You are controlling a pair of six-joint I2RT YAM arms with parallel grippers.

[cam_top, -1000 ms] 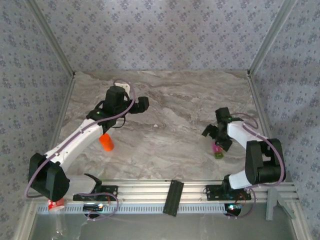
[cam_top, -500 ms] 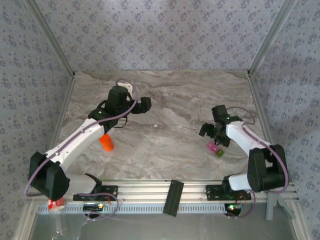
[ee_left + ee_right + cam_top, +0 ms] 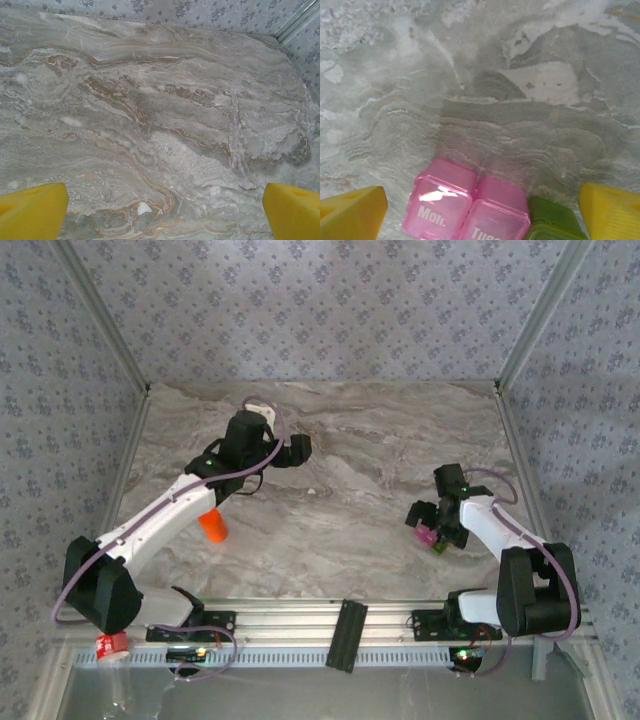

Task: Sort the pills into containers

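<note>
The containers (image 3: 470, 210) are a joined strip of small lidded boxes, two pink ones marked "Mon." and "Tue" and an olive-green one (image 3: 552, 222). They lie on the marble at the right (image 3: 432, 537). My right gripper (image 3: 482, 212) is open just above them, its yellow fingertips (image 3: 352, 212) on either side of the strip and not touching it. My left gripper (image 3: 302, 450) is open over bare marble at the middle left. One small white fleck in the marble shows between its yellow fingertips (image 3: 30, 212), slightly left of centre. An orange bottle (image 3: 211, 525) lies under the left arm.
Patterned walls with metal corner posts (image 3: 530, 315) close in the marble table (image 3: 360, 430) on three sides. An aluminium rail (image 3: 330, 615) carrying a black plate (image 3: 347, 633) runs along the near edge between the arm bases.
The left gripper has moved right and slightly farther out. The right gripper pulled up and left off the containers, then came back down over them; the strip shifted slightly left.
</note>
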